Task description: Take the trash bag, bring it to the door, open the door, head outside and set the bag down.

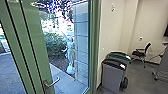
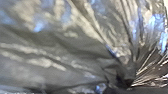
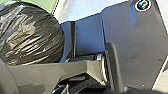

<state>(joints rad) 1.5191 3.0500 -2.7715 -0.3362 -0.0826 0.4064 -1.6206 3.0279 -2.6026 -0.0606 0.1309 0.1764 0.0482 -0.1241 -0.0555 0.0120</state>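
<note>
Black, glossy plastic makes up the filled trash bag [image 3: 30,35], whose rounded bulk shows in the right wrist view. In the left wrist view its folds draw in tightly to a bunched neck [image 2: 127,80]. That closeness suggests the left arm carries the bag, so I judge the pick-up done. Whether the left hand is clamped on the plastic I cannot tell, nor whether the right hand is apart or together.

The carry looks all but finished too: the green-framed glass door [image 1: 46,60] stands near, on the left of the scene, its silver metal lever handle [image 1: 52,82] within the head view. I make out a gap at the door's edge, so it seems ajar, though the slanted view leaves some doubt.

Going through and setting the bag down appear to be what is left. The robot seems to be indoors, with a grey plastic bin with a black lid [image 1: 113,76] near on the right and a black office chair [image 1: 142,53] farther off. The grey paved ground [image 1: 11,72], the likely place for the bag, lies outside, beyond the glass.
</note>
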